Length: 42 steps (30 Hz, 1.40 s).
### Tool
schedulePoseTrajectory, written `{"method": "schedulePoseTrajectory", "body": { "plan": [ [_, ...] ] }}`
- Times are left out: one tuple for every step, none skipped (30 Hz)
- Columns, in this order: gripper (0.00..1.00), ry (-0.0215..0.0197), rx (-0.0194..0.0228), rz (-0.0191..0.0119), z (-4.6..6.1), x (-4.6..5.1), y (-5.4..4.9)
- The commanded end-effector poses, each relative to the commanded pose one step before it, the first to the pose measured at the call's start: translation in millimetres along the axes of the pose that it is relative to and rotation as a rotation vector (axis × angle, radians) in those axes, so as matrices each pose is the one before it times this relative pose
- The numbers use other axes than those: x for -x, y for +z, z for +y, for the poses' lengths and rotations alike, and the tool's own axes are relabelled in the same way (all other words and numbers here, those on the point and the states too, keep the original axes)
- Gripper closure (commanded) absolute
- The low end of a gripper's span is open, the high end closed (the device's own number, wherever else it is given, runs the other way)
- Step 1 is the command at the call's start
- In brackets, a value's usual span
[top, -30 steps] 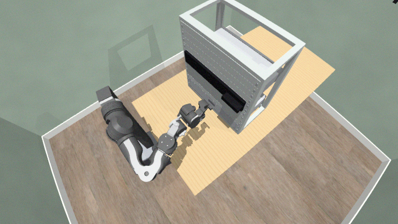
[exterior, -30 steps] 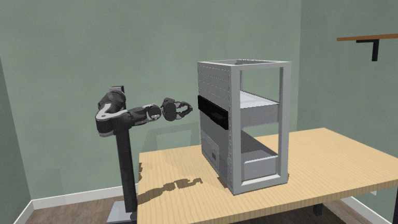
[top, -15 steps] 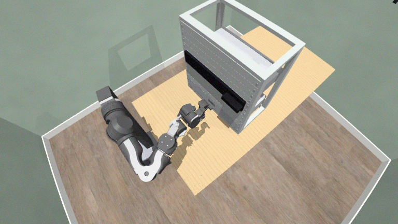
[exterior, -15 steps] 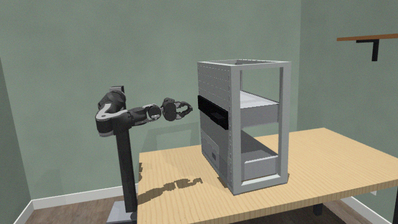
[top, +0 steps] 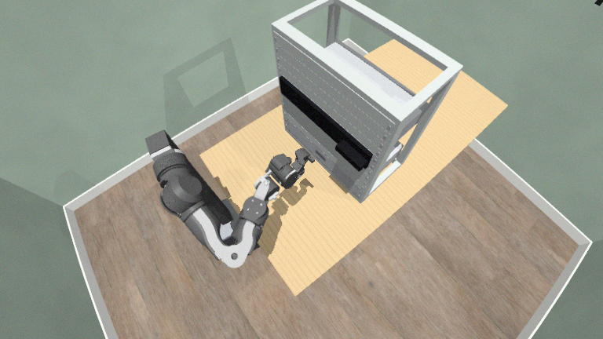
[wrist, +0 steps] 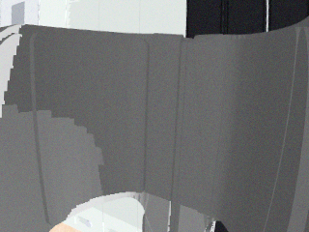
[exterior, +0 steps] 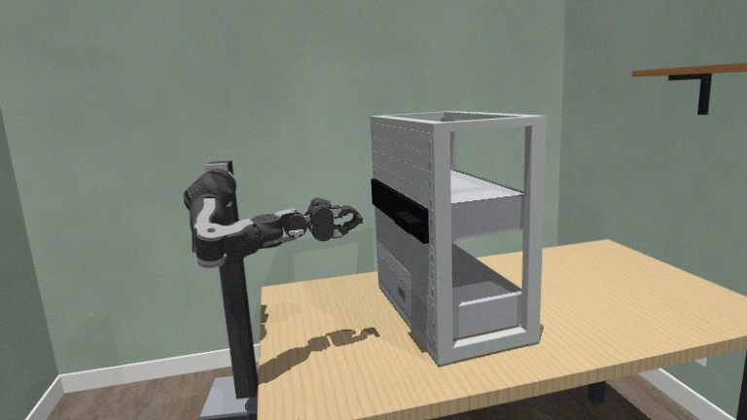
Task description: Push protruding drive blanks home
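Note:
The grey rack stands on the wooden table. The black storage chassis runs across its front at mid height. One black blank stands out from the chassis face at its right end in the top view. My gripper is shut and empty. It hovers in front of the rack's face, a short gap away, left of the blank that stands out. In the wrist view the shut fingers hide most of the rack.
A grey unit with a small handle sits in the rack below the chassis. The arm's post stands at the table's left edge. A wall shelf hangs far right.

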State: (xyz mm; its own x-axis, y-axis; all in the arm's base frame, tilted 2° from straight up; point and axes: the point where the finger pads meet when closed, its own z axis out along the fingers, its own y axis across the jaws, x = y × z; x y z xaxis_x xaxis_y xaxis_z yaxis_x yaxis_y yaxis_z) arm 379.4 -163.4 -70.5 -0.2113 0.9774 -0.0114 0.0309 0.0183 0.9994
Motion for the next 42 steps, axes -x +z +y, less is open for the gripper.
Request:
{"method": "schedulePoseTrajectory", "body": {
  "plan": [
    [1.0,-0.02869,0.02935,-0.03236,-1.35,1.766,1.73],
    [1.0,-0.00008,-0.00017,0.0,-6.53,-5.009,1.54],
    [1.0,-0.00007,-0.00015,0.00001,-5.88,-4.511,1.38],
    [1.0,-0.00006,-0.00013,0.00002,-5.06,-3.886,1.19],
    [1.0,-0.00004,-0.00011,0.00001,-4.12,-3.156,0.97],
    [1.0,-0.00005,-0.00007,0.00003,-3.11,-2.398,0.73],
    [1.0,0.0,-0.00007,-0.00002,-2.12,-1.608,0.5],
    [1.0,-0.00008,0.00091,0.00069,-0.87,-1.181,0.18],
    [1.0,-0.00005,0.00074,0.00054,-0.22,-0.579,0.03],
    [1.0,0.0,-0.00009,-0.00006,-0.11,-0.037,0.03],
    [1.0,0.0,0.0,0.0,0.0,0.0,0.0],
    [1.0,0.0,0.0,0.0,0.0,0.0,0.0],
    [1.0,0.00001,-0.00019,-0.00013,-0.07,0.049,0.08],
    [1.0,0.00008,-0.00142,-0.00101,-0.51,0.371,0.53],
    [1.0,0.00003,-0.00002,-0.00001,-0.01,0.004,0.93],
    [1.0,0.00003,-0.00003,0.00001,0.0,-0.007,1.63],
    [1.0,0.00002,-0.00005,0.00004,0.01,-0.018,2.41],
    [1.0,0.00005,-0.00006,0.00003,0.0,-0.016,3.22],
    [1.0,0.00007,-0.00008,0.00003,0.0,-0.014,3.99],
    [1.0,0.00006,-0.00009,0.00005,0.0,-0.024,4.68],
    [1.0,0.00006,-0.00011,0.00007,0.0,-0.031,5.24],
    [1.0,0.00007,-0.00012,0.00008,0.0,-0.035,5.64],
    [1.0,0.0001,-0.00012,0.00005,-0.01,-0.02,5.86],
    [1.0,0.00008,-0.00012,0.00007,-0.01,-0.029,5.84],
    [1.0,0.00007,-0.00012,0.00008,0.0,-0.034,5.6],
    [1.0,0.00006,-0.00012,0.00008,0.0,-0.033,5.15],
    [1.0,0.00006,-0.0001,0.00006,-0.01,-0.024,4.51],
    [1.0,0.0,0.0,0.0,0.0,0.0,0.0],
    [1.0,0.0,0.0,0.0,0.0,0.0,0.0],
    [1.0,0.00006,-0.00008,0.00004,-0.01,-0.016,3.72],
    [1.0,0.00003,-0.00007,0.00005,0.0,-0.02,2.84],
    [1.0,0.00003,-0.00004,0.00002,-0.01,-0.008,1.94],
    [1.0,0.0,-0.00003,0.00003,0.0,-0.014,1.11],
    [1.0,-0.00009,0.00113,0.00072,0.42,-0.27,0.35],
    [1.0,-0.00001,0.00016,0.0001,0.06,-0.039,0.06],
    [1.0,-0.00002,0.00031,0.00019,0.11,-0.071,-0.03],
    [1.0,-0.00003,0.00038,0.00023,0.14,-0.088,-0.03],
    [1.0,0.0,0.0,0.0,0.0,-0.001,0.0],
    [1.0,0.0,0.0,0.0,0.0,0.0,0.0],
    [1.0,0.0,0.0,0.0,0.0,0.0,0.0],
    [1.0,0.0,0.0,0.0,0.0,0.0,0.0],
    [1.0,0.0,0.0,0.0,0.0,0.0,0.0]
  ]
}}
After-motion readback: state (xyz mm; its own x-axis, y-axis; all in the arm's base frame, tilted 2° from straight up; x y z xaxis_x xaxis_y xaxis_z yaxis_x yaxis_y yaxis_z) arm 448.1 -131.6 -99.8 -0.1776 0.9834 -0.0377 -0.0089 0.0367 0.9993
